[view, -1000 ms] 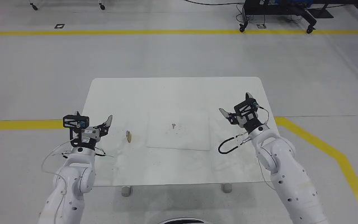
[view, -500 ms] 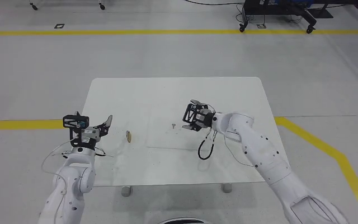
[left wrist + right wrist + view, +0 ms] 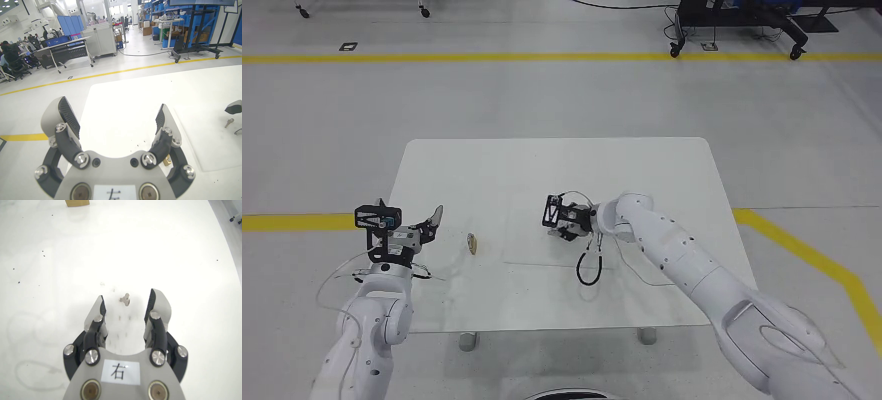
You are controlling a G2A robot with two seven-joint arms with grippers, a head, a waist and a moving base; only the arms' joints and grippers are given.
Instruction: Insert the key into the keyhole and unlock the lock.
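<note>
A small silver key [image 3: 126,299] lies flat on the thin white mat [image 3: 532,248] at the table's middle. My right gripper [image 3: 126,300] hangs low over it, open, with the key between its fingertips and not touched; from above that gripper [image 3: 552,213] covers the key. The brass lock [image 3: 472,243] lies on the bare table left of the mat, and its edge shows beyond the key as brass lock [image 3: 77,202]. My left gripper [image 3: 113,115] stands open and holds nothing near the table's left edge, with the lock [image 3: 167,162] just beside one finger. The key [image 3: 229,122] lies farther off.
The white table [image 3: 642,160] carries little besides the mat, some dark specks and faint scuff rings. A black cable [image 3: 589,268] loops down from the right arm. Grey floor with yellow lines lies beyond the table's edges.
My right arm has swung from the table's right side leftward across the mat and come down over the key. The left arm, the lock and the key have stayed put.
</note>
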